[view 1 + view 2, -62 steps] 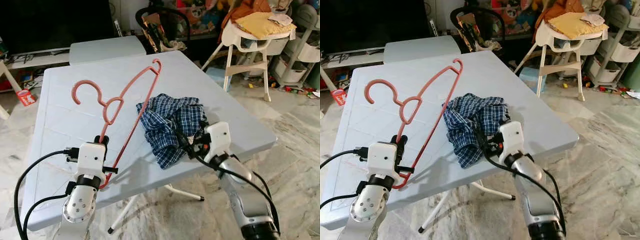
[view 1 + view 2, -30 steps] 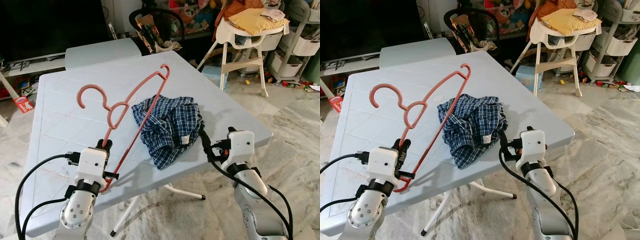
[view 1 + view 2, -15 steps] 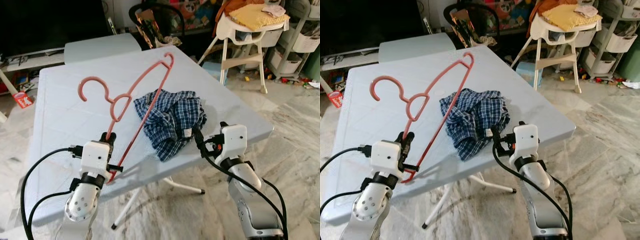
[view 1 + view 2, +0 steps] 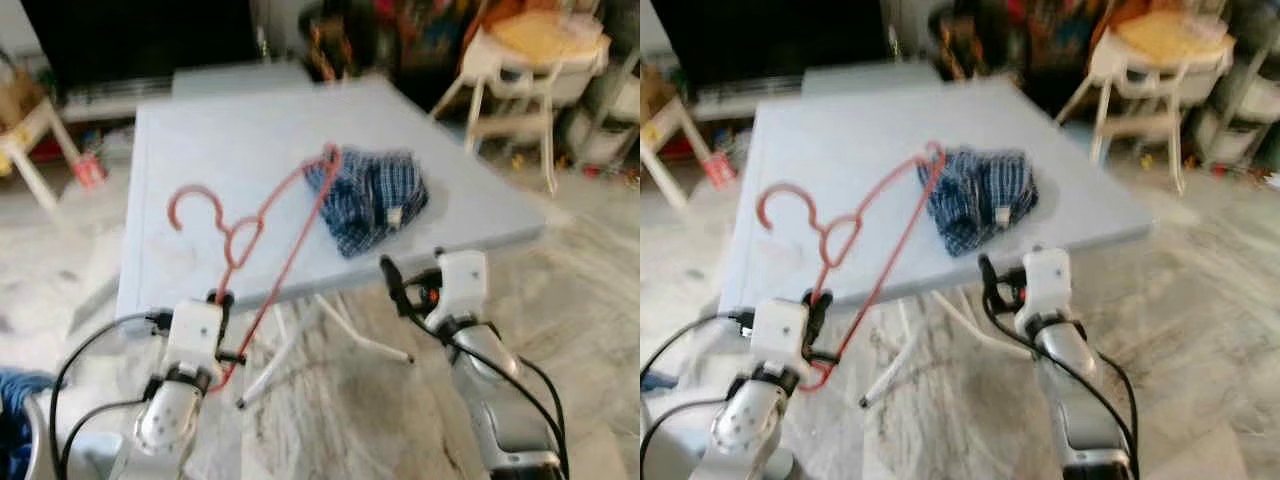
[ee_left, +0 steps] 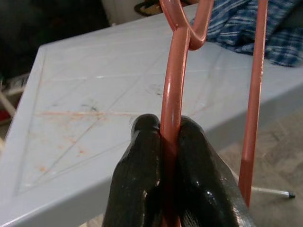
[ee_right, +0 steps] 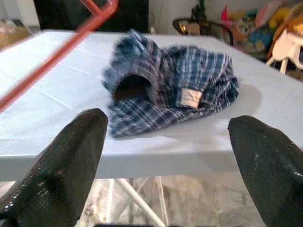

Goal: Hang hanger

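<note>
Left hand (image 5: 170, 175) clamps the thin, stiff, likely light & slick plastic hanger (image 4: 262, 215) by a shoulder arm, held up before the counter (image 4: 220, 150), hook free; right hand (image 6: 168, 165) open, empty, facing shirt (image 6: 175, 94).

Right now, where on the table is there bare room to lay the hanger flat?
The table's far-left stretch, from the plaid shirt across to its left edge, looks bare, as does the far strip behind the shirt. The right side is crowded by the shirt. The left gripper holds the hanger.
</note>
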Controlling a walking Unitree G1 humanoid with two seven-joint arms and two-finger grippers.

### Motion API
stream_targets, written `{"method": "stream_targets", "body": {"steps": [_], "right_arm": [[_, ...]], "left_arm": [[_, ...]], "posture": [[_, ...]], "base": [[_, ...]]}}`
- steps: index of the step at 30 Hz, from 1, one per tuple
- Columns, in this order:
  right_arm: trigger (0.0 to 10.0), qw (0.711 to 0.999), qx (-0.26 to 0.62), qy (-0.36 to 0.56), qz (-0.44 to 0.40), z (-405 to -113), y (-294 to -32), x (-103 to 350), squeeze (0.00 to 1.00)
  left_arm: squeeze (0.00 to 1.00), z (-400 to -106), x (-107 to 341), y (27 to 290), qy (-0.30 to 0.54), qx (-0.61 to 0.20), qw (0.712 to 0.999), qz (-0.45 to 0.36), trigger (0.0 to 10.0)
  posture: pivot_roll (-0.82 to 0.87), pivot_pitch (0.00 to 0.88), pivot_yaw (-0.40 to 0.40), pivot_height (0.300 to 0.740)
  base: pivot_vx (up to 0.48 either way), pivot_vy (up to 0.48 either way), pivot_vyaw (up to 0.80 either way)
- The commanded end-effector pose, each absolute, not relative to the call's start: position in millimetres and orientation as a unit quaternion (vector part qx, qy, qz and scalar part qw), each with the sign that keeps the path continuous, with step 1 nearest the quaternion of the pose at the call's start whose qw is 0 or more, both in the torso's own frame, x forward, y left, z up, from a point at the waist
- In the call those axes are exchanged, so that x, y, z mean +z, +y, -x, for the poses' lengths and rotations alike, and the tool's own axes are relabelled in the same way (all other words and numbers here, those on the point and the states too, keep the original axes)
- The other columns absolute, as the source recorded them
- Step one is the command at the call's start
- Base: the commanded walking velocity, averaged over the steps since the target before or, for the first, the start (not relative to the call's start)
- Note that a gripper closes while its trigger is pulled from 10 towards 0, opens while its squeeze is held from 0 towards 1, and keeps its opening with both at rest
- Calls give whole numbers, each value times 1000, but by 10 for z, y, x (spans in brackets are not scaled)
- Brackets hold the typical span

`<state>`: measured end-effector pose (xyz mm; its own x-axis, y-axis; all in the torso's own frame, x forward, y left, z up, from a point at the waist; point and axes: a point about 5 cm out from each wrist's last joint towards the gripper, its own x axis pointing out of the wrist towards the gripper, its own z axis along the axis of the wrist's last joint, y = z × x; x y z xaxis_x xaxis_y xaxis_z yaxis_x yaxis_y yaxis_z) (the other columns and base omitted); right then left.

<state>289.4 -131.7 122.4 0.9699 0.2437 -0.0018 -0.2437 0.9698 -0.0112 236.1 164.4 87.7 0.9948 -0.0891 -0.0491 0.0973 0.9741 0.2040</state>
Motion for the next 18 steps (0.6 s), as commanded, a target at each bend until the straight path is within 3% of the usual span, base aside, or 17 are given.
{"method": "stream_targets", "body": {"steps": [1, 9, 18], "right_arm": [[10000, 993, 116, 10, -3, -2905, -1372, 1210, 0], [10000, 995, 95, 15, 22, -2934, -1391, 1193, 0], [10000, 988, 155, 6, 20, -2890, -1248, 1199, 0]], "left_arm": [[0, -2360, 889, 1625, 17, -49, 993, -102, 10000], [0, -2370, 882, 1617, 19, -53, 993, -102, 10000], [0, -2369, 882, 1609, 18, -55, 993, -103, 10000]], "posture": [[-18, 0, 24, 740], [-19, 0, 27, 740], [-19, 0, 27, 740]], "base": [[-322, 0, 0], [-300, 0, 0], [-285, 0, 0]]}}
